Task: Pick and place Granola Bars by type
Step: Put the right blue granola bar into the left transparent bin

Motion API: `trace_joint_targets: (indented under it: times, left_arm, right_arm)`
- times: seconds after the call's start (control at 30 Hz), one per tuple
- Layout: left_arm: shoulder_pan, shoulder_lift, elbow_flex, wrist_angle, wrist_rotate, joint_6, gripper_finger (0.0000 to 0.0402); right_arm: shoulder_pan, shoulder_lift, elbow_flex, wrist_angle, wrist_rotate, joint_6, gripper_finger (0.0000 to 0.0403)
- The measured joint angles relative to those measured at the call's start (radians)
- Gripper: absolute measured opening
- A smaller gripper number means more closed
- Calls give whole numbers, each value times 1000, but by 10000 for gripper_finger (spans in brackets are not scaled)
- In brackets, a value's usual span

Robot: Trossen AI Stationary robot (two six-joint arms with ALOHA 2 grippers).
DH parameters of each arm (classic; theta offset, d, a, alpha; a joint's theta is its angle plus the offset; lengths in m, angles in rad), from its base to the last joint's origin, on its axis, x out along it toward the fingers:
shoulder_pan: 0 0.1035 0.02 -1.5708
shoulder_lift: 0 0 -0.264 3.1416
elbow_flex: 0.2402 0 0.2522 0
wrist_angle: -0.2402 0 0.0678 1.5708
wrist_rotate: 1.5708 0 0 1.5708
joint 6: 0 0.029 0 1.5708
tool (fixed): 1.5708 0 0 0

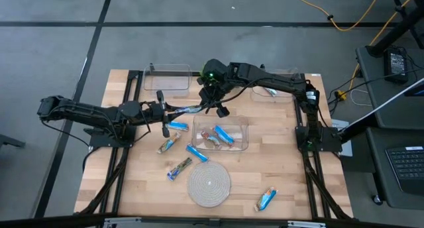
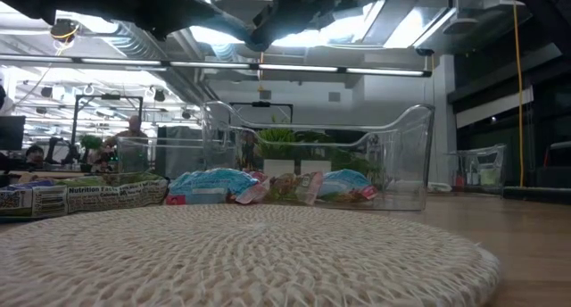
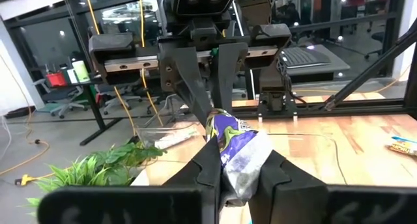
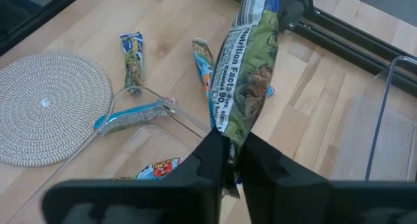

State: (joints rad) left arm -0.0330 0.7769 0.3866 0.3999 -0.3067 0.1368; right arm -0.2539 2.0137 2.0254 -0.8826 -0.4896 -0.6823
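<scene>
One granola bar (image 1: 189, 111), in a green-and-white wrapper with a nutrition panel, hangs in the air between both grippers, above the table's far middle. My left gripper (image 3: 238, 178) reaches in from the table's left and is shut on one end. My right gripper (image 4: 231, 152) comes from the far right and is shut on the other end. Other granola bars lie loose on the wood (image 1: 177, 126), (image 1: 167, 145), (image 1: 197, 153), and two lie in the clear middle bin (image 1: 242, 145). My left gripper pinches the bar's crinkled end (image 3: 242, 155) between its two fingers, pointing level from the table's left, in line with the bar. The bar is lifted clear of the table. My right gripper pinches the bar's opposite end seal (image 4: 229, 134) between its two fingers, slanting down from the far right. The bar stretches away from the fingers (image 4: 208, 155) toward the other gripper.
A round woven mat (image 1: 209, 183) lies near the front edge, with a bar (image 1: 179, 167) at its left and another (image 1: 266, 199) at the front right. Two clear bins (image 1: 169, 77), (image 1: 275, 89) stand along the far edge; the right one holds a bar.
</scene>
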Motion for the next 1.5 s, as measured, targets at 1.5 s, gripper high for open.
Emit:
trace_joint_targets:
  times: [1.5]
  left_arm:
    - [310, -179, 0, -312, -490, 129, 23]
  right_arm:
    - [-142, -4, 292, -490, 311, 235, 147]
